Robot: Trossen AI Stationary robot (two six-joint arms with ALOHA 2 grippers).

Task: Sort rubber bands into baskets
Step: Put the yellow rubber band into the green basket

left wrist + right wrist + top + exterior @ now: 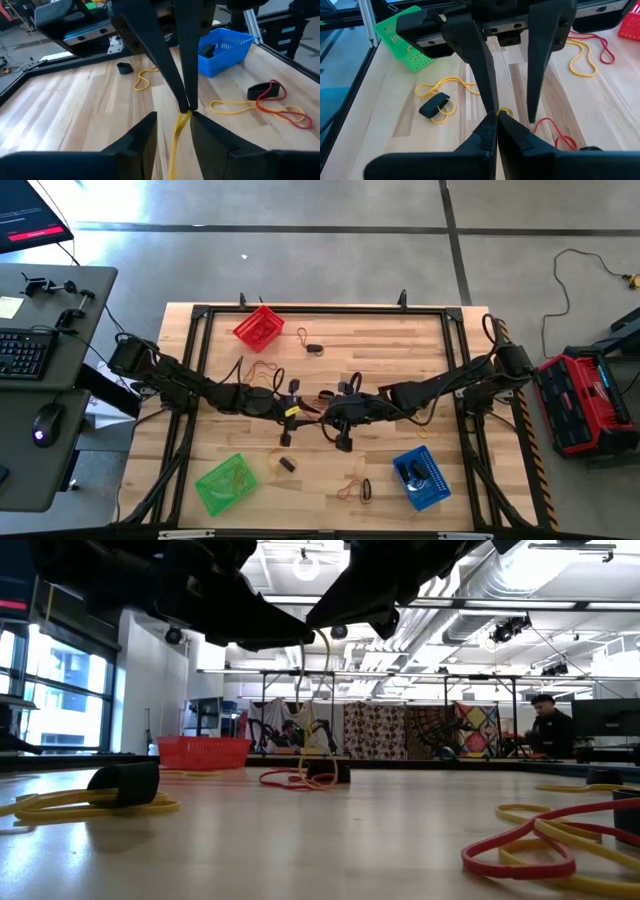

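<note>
The wooden tabletop (400, 350) is big and light brown, with a black frame around it. Two dark arms reach in from the sides and meet over the middle.

Three small baskets sit on the tabletop. The red basket (259, 326) is near the far edge on the left side. The green basket (225, 483) is near the front edge on the left side and has yellow bands in it. The blue basket (418, 477) is near the front edge on the right side and has something dark inside.

The left hand (170, 131) and the right hand (497, 125) are up off the wood, tip to tip. The right hand is shut tight on a yellow rubber band (176, 134). The left hand is open, with a finger on each side of the same band, and the band hangs down between them. In the low view the band (315, 710) dangles below the two arms over the tabletop.

More rubber bands lie loose on the wood. A yellow and red bunch with a black band (263, 91) lies near the blue basket. A yellow loop with a black band (434, 106) lies near the green basket. A red and yellow pair (587, 52) lies close to the red basket.
</note>
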